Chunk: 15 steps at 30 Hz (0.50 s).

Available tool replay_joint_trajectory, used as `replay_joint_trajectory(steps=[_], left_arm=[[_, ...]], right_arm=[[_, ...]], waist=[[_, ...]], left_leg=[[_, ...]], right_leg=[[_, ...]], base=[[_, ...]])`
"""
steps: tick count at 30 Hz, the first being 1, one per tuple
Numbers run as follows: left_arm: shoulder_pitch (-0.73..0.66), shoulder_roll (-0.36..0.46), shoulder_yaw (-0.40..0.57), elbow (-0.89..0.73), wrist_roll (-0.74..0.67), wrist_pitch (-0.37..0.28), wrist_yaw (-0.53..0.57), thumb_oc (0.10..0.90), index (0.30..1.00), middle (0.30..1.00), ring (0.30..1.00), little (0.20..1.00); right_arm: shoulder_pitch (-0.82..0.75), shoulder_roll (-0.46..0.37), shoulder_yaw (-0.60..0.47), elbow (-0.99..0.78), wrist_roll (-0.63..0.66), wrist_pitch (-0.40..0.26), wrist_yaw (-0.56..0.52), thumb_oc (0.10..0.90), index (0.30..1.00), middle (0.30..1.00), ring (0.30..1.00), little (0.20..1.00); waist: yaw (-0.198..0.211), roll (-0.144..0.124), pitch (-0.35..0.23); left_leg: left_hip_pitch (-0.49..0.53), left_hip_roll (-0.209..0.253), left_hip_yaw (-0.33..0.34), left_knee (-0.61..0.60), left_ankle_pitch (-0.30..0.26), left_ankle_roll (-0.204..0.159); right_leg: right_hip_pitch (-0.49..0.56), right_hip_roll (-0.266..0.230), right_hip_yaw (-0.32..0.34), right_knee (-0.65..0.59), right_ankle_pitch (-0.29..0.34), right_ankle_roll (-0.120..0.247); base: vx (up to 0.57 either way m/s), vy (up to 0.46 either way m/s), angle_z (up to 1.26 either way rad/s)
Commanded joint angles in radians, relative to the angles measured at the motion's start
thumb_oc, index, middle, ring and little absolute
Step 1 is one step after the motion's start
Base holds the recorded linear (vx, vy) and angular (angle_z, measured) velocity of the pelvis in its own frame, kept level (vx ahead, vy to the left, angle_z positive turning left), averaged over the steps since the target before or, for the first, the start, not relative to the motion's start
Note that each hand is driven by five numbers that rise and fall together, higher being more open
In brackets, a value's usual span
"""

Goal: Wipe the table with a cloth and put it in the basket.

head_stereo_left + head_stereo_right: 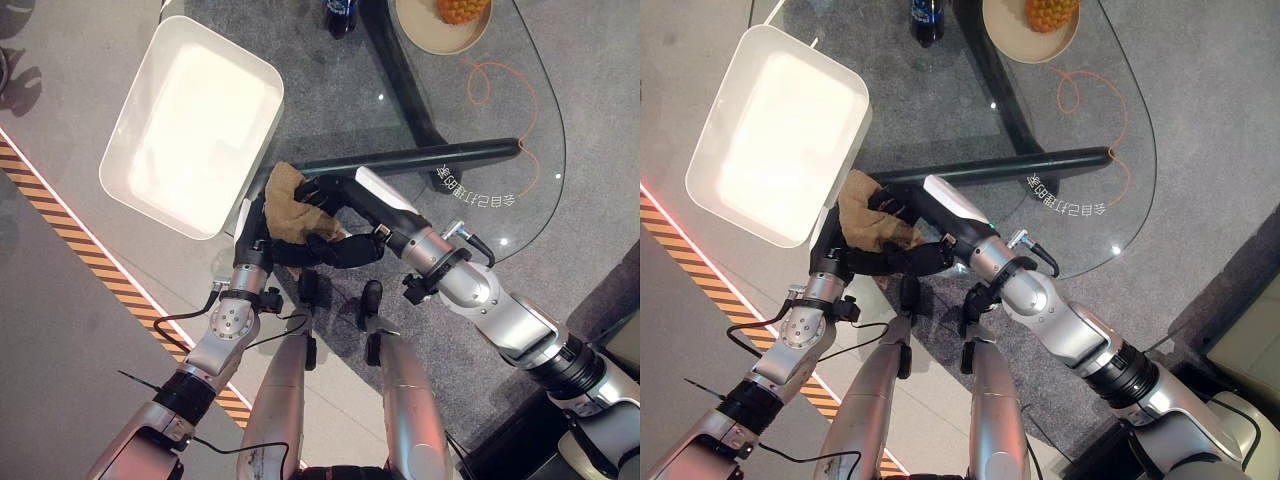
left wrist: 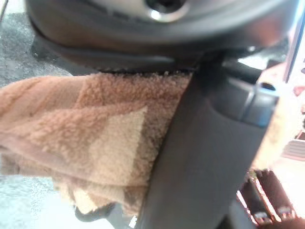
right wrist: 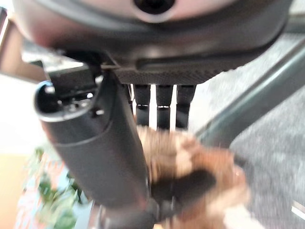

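Holding the fluffy brown terry cloth (image 1: 295, 205) at the near edge of the round glass table (image 1: 470, 190), with both dark hands meeting on it. Left hand (image 1: 262, 228) gripping the cloth, fingers curled round its near side and the cloth bunched against the palm in the left wrist view. Right hand (image 1: 335, 215) lying over the cloth from the other side, fingers (image 3: 159, 107) reaching onto it; they are open, not bent tight. Looks like the wiping part is ending and the handing or lifting part is in hand. Just past the cloth, touching or nearly touching it, the white plastic rectangular basket (image 1: 125, 140). Next: lift the cloth over the near rim, let go inside. Farther off, a tan plate (image 1: 420, 35) with orange fruit (image 1: 462, 9) and a dark bottle (image 1: 341, 15).
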Motion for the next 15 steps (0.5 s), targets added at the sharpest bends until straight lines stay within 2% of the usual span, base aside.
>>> replay_joint_trajectory(steps=[1, 9, 15], left_arm=[[0.068, 0.020, 0.048, -0.173, 0.056, -0.097, -0.014, 0.100, 0.300, 0.300, 0.300, 0.200], [0.075, 0.025, 0.054, -0.187, 0.058, -0.089, -0.008, 0.100, 0.300, 0.300, 0.300, 0.200], [0.074, 0.031, 0.060, -0.188, 0.062, -0.100, 0.002, 0.100, 0.300, 0.300, 0.300, 0.200]], right_arm=[[-0.060, -0.112, -0.146, -0.082, -0.147, -0.005, -0.103, 0.800, 0.900, 0.900, 0.900, 0.900], [-0.062, -0.139, -0.146, -0.112, -0.197, 0.056, -0.101, 0.800, 0.900, 0.900, 0.900, 0.900], [-0.057, -0.139, -0.150, -0.109, -0.170, 0.047, -0.115, 0.800, 0.900, 0.900, 0.900, 0.900]], waist=[[0.006, -0.004, -0.024], [0.005, -0.008, -0.024], [0.004, -0.011, -0.024]], left_leg=[[0.034, 0.006, 0.020, 0.101, -0.171, 0.019], [0.038, 0.008, 0.022, 0.100, -0.180, 0.020], [0.032, 0.009, 0.020, 0.100, -0.177, 0.019]], right_leg=[[0.009, 0.027, 0.034, -0.055, 0.075, 0.052], [0.012, 0.033, 0.037, -0.054, 0.067, 0.055], [0.010, 0.032, 0.037, -0.058, 0.070, 0.055]], base=[[0.00, 0.000, 0.00], [0.00, 0.000, 0.00], [0.00, 0.000, 0.00]])
